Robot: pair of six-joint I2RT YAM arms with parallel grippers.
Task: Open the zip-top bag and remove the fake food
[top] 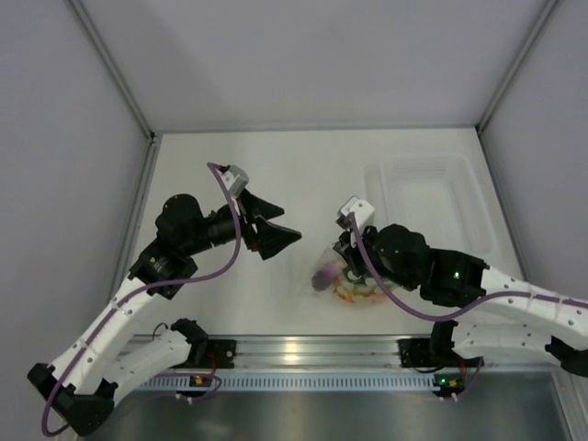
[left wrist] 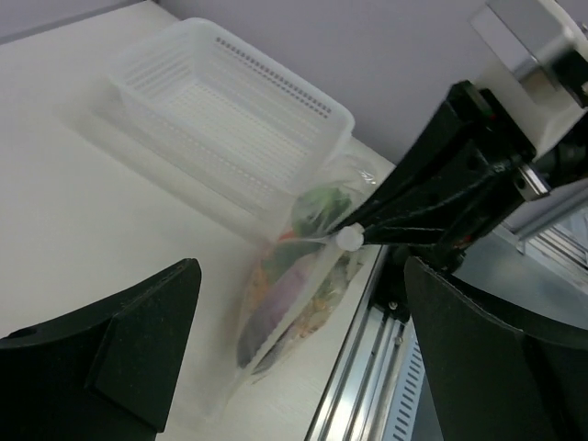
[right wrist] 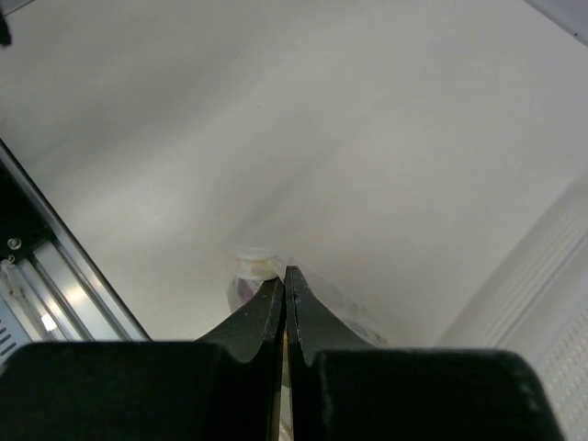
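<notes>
Top external view: the left gripper (top: 276, 236) hangs over the table (top: 276, 165) with its jaws spread wide and nothing between them, well apart from the bag (top: 349, 285). The right gripper (top: 343, 257) has its fingers pressed together on the bag's top edge. The bag hangs over the near side of the table, close to the rail (top: 303, 349), with the clear tray (top: 432, 197) behind it to the right.

Left wrist view: the bag (left wrist: 289, 294) hangs slanted from that pinch beside a small white slider (left wrist: 349, 239), its lower end above the table. The food (left wrist: 276, 308) shows inside as purple, green and orange shapes.

Right wrist view: the closed fingertips (right wrist: 276, 299) meet just over the bag.
</notes>
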